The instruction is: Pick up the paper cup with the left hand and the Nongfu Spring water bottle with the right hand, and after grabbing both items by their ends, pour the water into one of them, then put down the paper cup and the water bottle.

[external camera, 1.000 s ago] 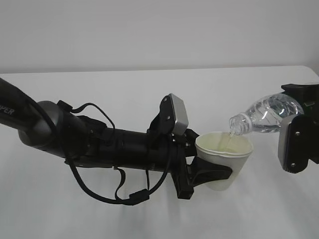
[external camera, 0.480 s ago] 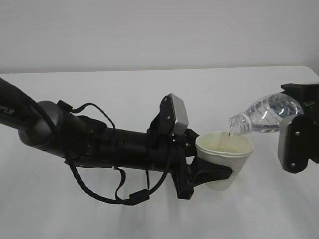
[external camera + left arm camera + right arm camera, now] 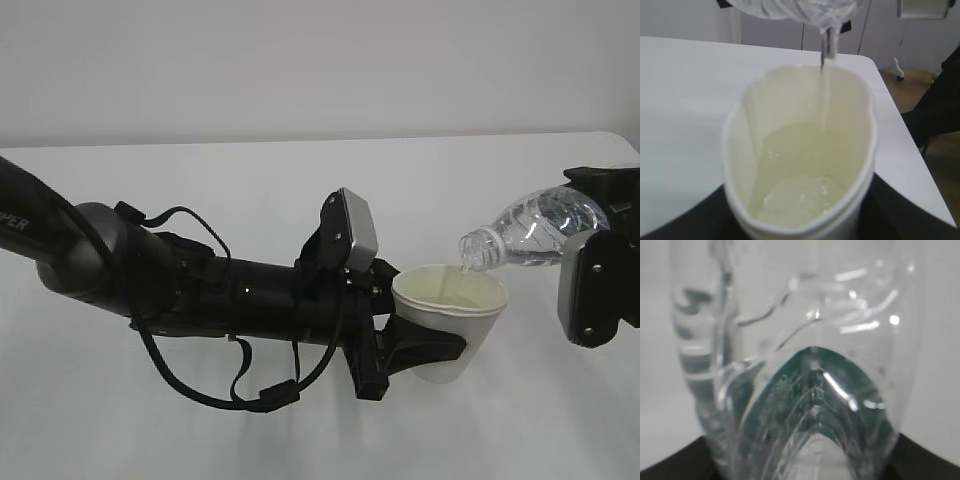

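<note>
- Cup: the paper cup (image 3: pixel 449 322) sits upright, clenched low on its wall in the left hand (image 3: pixel 415 345) jaws, above the white bench (image 3: pixel 250 190).
- Water streams into it from the bottle mouth at its 12 o'clock rim.
- Farther, at 2 o'clock, the right hand (image 3: pixel 600 285) jaws clasp the tilted Nongfu Spring water bottle (image 3: pixel 530 232) at its base.
</note>
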You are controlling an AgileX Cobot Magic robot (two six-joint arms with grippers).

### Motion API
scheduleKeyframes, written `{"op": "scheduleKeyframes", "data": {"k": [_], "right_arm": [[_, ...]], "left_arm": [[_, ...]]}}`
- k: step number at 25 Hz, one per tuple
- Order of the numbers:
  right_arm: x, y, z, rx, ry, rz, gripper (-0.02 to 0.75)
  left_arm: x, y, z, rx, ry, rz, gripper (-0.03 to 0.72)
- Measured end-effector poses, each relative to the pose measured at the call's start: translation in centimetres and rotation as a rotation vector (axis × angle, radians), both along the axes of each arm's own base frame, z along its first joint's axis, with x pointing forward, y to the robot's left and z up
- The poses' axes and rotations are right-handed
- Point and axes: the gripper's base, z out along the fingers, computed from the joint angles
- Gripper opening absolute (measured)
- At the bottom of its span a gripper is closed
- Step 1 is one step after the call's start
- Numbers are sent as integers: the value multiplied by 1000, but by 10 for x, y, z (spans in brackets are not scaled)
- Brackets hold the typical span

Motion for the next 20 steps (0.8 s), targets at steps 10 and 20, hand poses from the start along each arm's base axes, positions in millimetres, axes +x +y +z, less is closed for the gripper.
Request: {"op": "scheduleKeyframes", "data": {"k": [10,20], "right_arm": [[0,0,0,-11,-2,3,403],[0,0,0,-14,-2,5,403]], "left_arm": [[0,0,0,0,0,0,382],[0,0,0,0,0,0,382]]}}
